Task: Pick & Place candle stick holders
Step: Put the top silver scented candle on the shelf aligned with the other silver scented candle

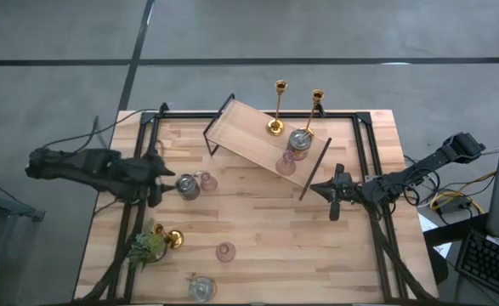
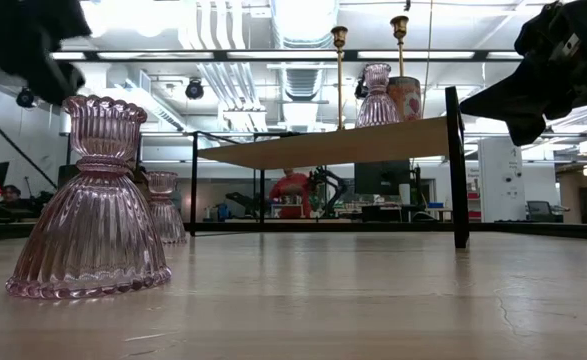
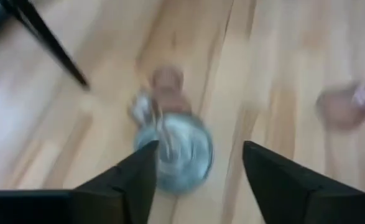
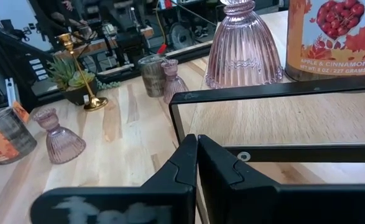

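High view gives the whole layout: the wooden table (image 1: 258,238), then the raised shelf (image 1: 249,136) carrying two gold candlesticks (image 1: 276,106), a silver glass holder (image 1: 299,140) and a pink cup (image 1: 286,161). The left gripper (image 1: 162,183) sits right at another silver holder (image 1: 188,187) with a pink cup (image 1: 206,181) beside it. Left wrist view shows what overhead can't: its fingers (image 3: 135,180) are spread wide, the silver holder still below them, not gripped. Right gripper (image 1: 334,191) waits by the shelf's end; its wrist view shows the fingers (image 4: 182,165) pressed together, holding nothing. A third candlestick (image 1: 171,238) stands by the plant (image 1: 145,246).
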